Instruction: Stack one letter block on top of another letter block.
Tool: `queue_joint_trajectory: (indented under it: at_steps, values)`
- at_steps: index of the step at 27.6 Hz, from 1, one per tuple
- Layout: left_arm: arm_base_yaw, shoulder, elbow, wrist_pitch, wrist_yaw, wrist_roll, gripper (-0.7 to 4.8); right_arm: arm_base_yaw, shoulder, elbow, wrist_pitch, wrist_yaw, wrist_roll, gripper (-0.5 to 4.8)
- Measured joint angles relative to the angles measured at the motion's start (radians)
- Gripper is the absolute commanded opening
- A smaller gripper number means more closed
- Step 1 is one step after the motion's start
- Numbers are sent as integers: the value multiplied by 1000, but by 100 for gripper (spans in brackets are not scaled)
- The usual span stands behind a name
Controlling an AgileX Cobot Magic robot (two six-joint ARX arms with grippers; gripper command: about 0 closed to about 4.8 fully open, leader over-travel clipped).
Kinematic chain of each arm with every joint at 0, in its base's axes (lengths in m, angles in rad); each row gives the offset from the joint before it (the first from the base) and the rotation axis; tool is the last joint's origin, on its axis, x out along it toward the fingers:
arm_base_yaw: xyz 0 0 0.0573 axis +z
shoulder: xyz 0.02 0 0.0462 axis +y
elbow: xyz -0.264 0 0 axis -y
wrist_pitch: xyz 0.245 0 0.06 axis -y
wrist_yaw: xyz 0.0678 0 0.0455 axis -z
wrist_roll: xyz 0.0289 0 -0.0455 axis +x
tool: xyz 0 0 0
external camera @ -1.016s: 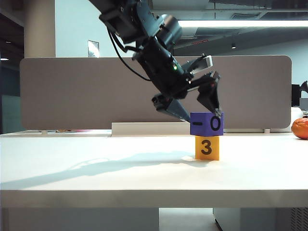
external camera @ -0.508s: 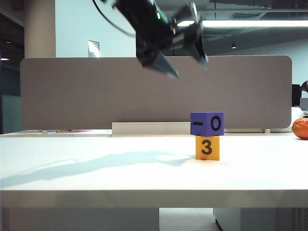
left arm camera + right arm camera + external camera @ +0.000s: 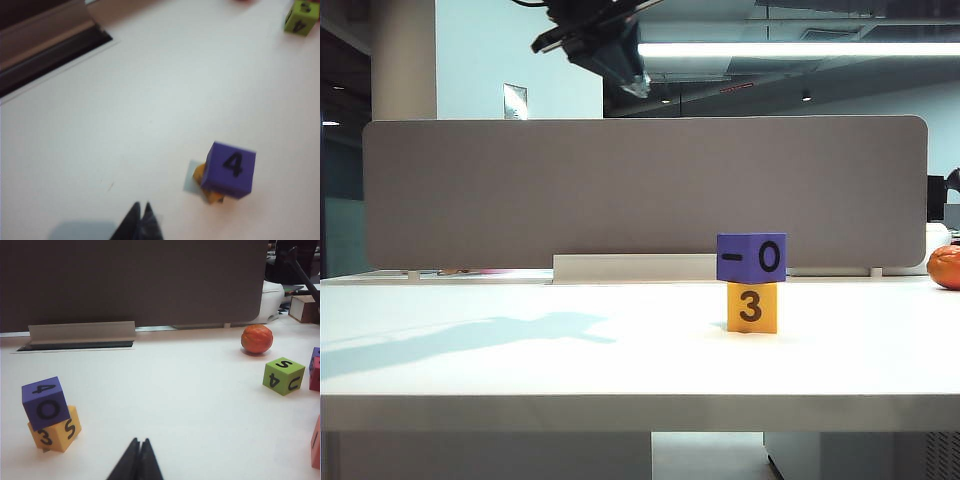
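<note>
Your purple block sits on the yellow block toward the right end of the desk, but twisted and overhanging one side, so a bump or shake could tip it off. It's a cube with no long axis, its "4" face up. Your left pincer hangs high above, tips together and empty; your right pincer, also together, is held up clear of the desk.
</note>
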Motion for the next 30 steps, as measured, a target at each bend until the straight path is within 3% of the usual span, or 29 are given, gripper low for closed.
queue_joint_trajectory:
  at_steps: [5, 13, 20, 30]
  values:
    - [10, -25, 0, -75, -7, 47, -6, 0, 2, -45, 25, 0, -2, -6]
    - [10, -94, 0, -81, -8, 87, -6, 0, 31, -49, 34, 0, -2, -6]
    - [10, -189, -1, -93, -12, 120, -6, 0, 63, -113, 138, 1, -16, -6]
    - [10, -249, -2, -114, -28, 139, -6, 0, 63, -114, 112, 3, -24, -6]
